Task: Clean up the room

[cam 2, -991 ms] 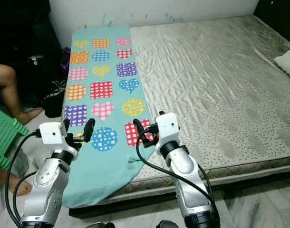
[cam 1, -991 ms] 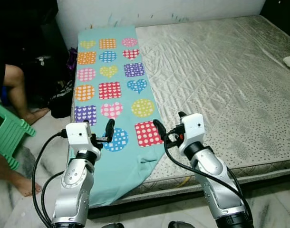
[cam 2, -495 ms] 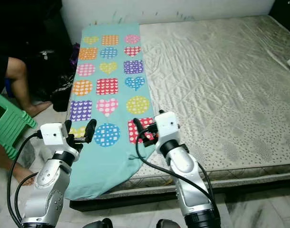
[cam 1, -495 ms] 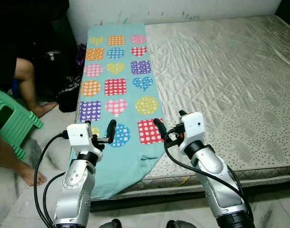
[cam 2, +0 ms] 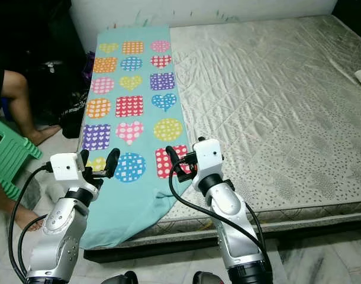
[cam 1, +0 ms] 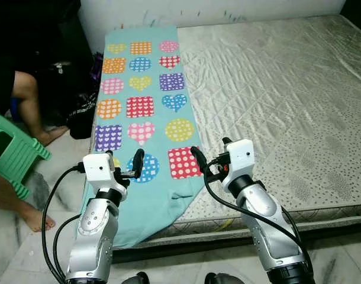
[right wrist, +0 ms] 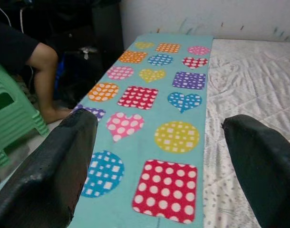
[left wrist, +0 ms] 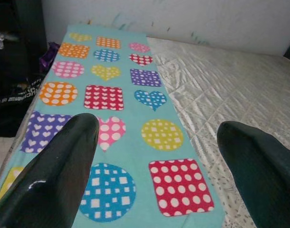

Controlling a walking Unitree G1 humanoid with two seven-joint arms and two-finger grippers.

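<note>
Now both end effectors — left (cam 1: pixel 132 164), right (cam 1: pixel 199 160) — hover spread wide, empty, above the teal blanket (cam 1: pixel 141 112).

Silver jointed arms, white box wrists, looping black cables; left tool (cam 1: pixel 133 161), right tool (cam 1: pixel 198 161): long black fingers.

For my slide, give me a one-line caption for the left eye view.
Both grippers, left and right, hover open over the near end of a patterned turquoise blanket spread along a bare mattress.
</note>
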